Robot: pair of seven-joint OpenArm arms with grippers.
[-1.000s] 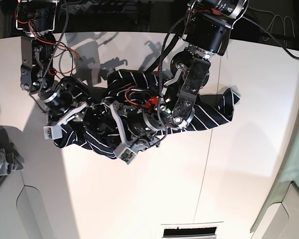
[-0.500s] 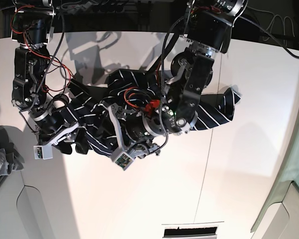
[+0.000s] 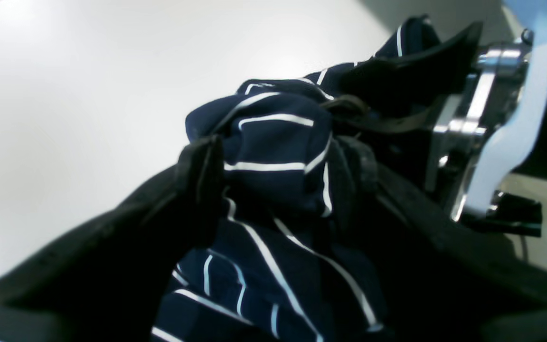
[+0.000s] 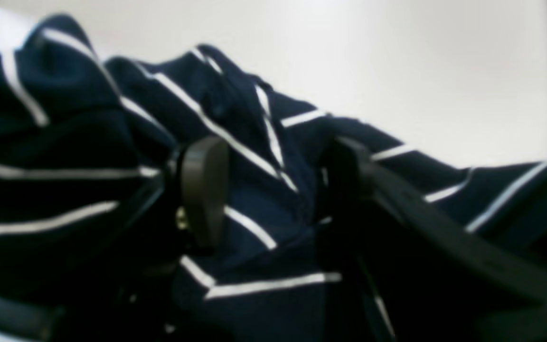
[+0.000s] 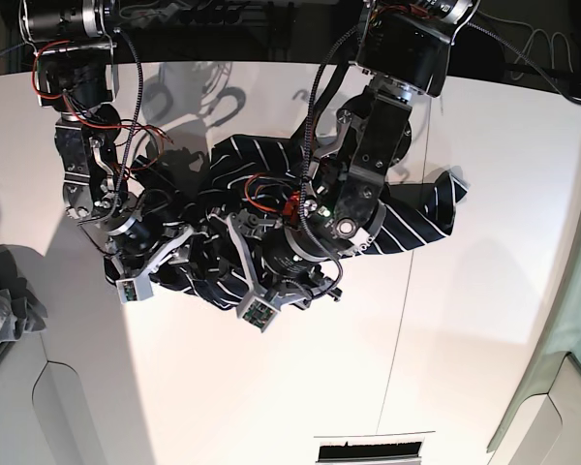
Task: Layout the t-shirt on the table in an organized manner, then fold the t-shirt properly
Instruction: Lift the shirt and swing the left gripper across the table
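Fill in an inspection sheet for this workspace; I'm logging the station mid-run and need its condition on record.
Surface: white table, thin dark seam running down it.
Job's things: navy striped t-shirt bunched in a heap, not laid flat, one end trailing out to one side.
Clutter: grey cloth at the table edge.
Grippers: left gripper and right gripper each have a bunch of shirt fabric between their fingers.
Cables: red and black wires exposed on the right arm; red wires over the shirt.
Surroundings: slotted vent at the near edge.
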